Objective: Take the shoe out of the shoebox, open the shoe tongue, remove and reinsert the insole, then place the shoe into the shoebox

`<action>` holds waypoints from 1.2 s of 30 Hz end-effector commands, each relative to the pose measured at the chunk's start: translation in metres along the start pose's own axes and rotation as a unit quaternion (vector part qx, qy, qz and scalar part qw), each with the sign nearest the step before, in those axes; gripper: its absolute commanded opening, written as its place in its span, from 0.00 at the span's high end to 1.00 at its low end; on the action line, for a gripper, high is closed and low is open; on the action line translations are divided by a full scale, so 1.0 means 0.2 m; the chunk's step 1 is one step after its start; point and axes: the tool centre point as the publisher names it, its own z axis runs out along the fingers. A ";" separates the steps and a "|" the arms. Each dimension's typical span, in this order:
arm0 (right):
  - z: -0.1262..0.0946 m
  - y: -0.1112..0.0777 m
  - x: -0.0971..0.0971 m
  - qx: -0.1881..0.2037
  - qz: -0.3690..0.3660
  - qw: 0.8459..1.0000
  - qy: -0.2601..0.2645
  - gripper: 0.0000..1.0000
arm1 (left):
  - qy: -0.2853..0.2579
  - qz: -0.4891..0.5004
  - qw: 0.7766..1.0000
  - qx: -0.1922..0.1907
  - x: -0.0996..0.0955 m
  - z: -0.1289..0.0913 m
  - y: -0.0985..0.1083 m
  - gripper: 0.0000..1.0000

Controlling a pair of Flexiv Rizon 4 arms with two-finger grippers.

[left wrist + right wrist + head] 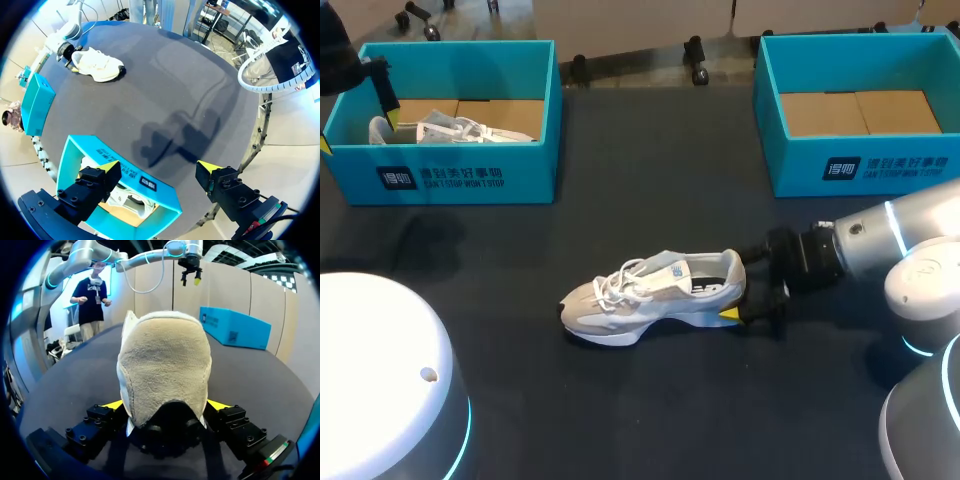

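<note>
Right hand point(748, 303) clamps the shoe point(650, 295) by its heel, likely steadying it so the tongue can be opened; it stands upright on the tabletop point(520, 260) near the middle. Cream and white, laced, with a fuzzy heel. Left hand point(159, 166) hangs spread above the left shoebox point(67, 155).

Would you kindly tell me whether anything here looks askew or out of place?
Nothing stands out. The shoe stands upright on its sole mid-table, heel gripped by the right hand, and a second shoe sits inside the left box.
</note>
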 end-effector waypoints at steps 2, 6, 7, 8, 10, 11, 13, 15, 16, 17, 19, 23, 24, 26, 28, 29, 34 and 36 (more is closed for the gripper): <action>0.01 0.00 0.00 0.003 0.001 1.000 0.000 0.69 | 0.001 0.000 1.000 0.000 0.00 0.00 0.00 0.00; 0.00 0.00 0.00 0.005 0.002 1.000 0.000 1.00 | 0.001 0.000 1.000 0.000 0.00 0.00 0.00 0.00; 0.00 0.00 0.00 0.006 0.002 1.000 0.000 1.00 | 0.001 0.000 1.000 0.000 0.00 0.00 0.00 0.00; 0.00 0.00 0.00 0.006 0.002 1.000 0.000 1.00 | 0.001 0.000 1.000 0.000 0.00 0.00 0.00 0.00; 0.00 0.00 0.01 0.006 0.003 1.000 -0.003 1.00 | 0.001 0.000 1.000 0.000 0.00 0.00 0.00 0.00; -0.01 0.00 0.01 0.007 0.005 1.000 -0.008 1.00 | 0.001 0.000 1.000 0.000 0.00 0.00 0.00 0.00; -0.02 0.00 0.02 0.010 0.007 1.000 -0.019 1.00 | 0.001 0.000 1.000 0.000 0.00 0.00 0.00 0.00; -0.04 -0.01 0.02 0.012 0.009 1.000 -0.025 1.00 | 0.001 0.000 1.000 0.000 0.00 0.00 0.00 0.00; -0.05 -0.01 0.02 0.014 0.010 0.999 -0.029 1.00 | 0.001 0.000 1.000 0.000 0.00 0.00 0.00 0.00; -0.06 -0.01 0.02 0.016 0.011 0.999 -0.035 1.00 | 0.001 0.000 1.000 0.000 0.00 0.00 0.00 0.00; -0.08 -0.01 0.03 0.018 0.010 0.999 -0.037 1.00 | 0.001 0.000 1.000 0.000 0.00 0.00 0.00 0.00; -0.11 -0.01 0.02 0.023 0.010 0.999 -0.041 1.00 | 0.001 0.000 1.000 0.000 0.00 0.00 0.00 0.00; -0.11 -0.01 0.02 0.024 0.010 0.999 -0.041 1.00 | 0.001 0.000 1.000 0.000 0.00 0.00 0.00 0.00; -0.12 -0.01 0.01 0.026 0.010 0.999 -0.040 1.00 | 0.001 0.000 1.000 0.000 0.00 0.00 0.00 0.00; -0.11 -0.03 0.01 0.025 0.010 0.999 -0.038 1.00 | 0.001 0.000 1.000 0.000 0.00 0.00 0.00 0.00; -0.10 -0.04 0.01 0.023 0.011 0.999 -0.038 1.00 | 0.001 0.000 1.000 0.000 0.00 0.00 0.00 0.00; -0.09 -0.06 0.01 0.019 0.016 0.999 -0.040 1.00 | 0.001 0.000 1.000 0.000 0.00 0.00 0.00 0.00; -0.09 -0.07 0.01 0.019 0.017 0.999 -0.040 1.00 | 0.001 0.000 1.000 0.000 0.00 0.00 0.00 0.00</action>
